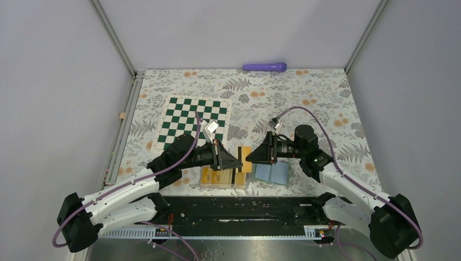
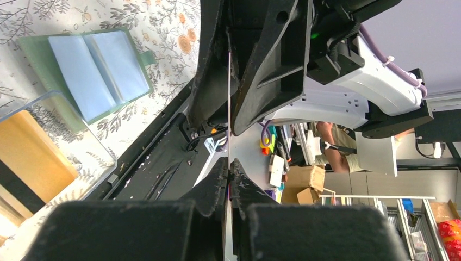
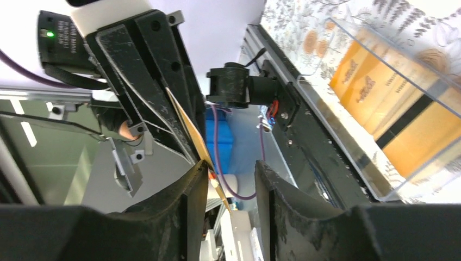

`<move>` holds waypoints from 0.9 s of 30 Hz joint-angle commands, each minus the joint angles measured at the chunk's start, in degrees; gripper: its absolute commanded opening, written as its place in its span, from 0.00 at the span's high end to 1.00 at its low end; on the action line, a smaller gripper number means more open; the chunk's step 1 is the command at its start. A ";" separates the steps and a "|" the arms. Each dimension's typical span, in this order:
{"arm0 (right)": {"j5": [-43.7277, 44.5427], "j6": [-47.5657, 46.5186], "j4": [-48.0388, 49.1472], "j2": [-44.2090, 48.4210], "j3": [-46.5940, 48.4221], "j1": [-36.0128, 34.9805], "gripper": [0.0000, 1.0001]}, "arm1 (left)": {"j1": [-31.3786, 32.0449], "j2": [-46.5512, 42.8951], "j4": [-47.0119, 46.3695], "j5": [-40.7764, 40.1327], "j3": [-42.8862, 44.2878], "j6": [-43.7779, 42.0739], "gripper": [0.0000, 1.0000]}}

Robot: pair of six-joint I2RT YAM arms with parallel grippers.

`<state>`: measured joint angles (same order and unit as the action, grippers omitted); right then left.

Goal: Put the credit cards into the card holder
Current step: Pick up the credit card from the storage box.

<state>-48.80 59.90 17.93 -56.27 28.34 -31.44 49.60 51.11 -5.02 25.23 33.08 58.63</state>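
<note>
Low in the middle of the top view, the two grippers meet tip to tip over the near edge of the flowered cloth (image 1: pixel 326 103), with one credit card (image 1: pixel 246 151) between them. The left gripper (image 2: pixel 229 162) is clamped on this card: in its wrist view the card shows edge-on as a thin line running up the centre of the frame from between the pressed fingers. The right gripper (image 3: pixel 231 168) is parted. In its own wrist view there is a clear gap between the fingers, and the card's lower corner lies against the finger on the left of the frame only (the other finger stands apart from it).

The remaining credit cards (image 1: pixel 216 175) lie flat in a clear box (image 2: pixel 89 136), just below the left gripper in the top view. They are orange-yellow, and one shows its dark stripe.

The card holder (image 1: pixel 272 173) lies spread open on the cloth just right of the box, below the right gripper. Its light blue inside faces up and a sage-green edge shows around it. No card is in it.

A green and white chessboard mat (image 1: pixel 193 120) lies left of centre, above the left arm. A purple cylinder (image 1: pixel 265 67) rests at the far edge of the cloth, top centre
</note>
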 commanded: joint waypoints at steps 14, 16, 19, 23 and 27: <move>-7.43 3.12 11.38 0.05 -2.06 0.17 1.00 | 0.10 4.84 -4.54 2.21 0.24 -1.23 0.60; -4.50 -3.46 0.87 2.10 -1.17 0.30 1.00 | 0.11 6.72 -0.02 -0.07 2.00 -3.47 0.49; 3.37 -12.44 -16.50 6.38 -0.12 1.29 1.00 | 0.14 11.18 6.01 -3.15 6.19 -6.19 0.44; 11.21 -15.09 -29.27 13.10 -2.77 6.35 1.00 | 1.00 19.23 12.64 -7.27 13.59 -8.71 0.44; 12.02 -15.59 -35.86 18.09 -7.10 16.50 1.00 | 3.51 27.17 16.50 -11.18 21.17 -10.50 0.47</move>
<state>-41.45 48.53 -5.39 -41.93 24.47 -22.37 50.83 73.36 7.18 19.66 46.54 51.86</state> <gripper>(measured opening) 0.021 0.553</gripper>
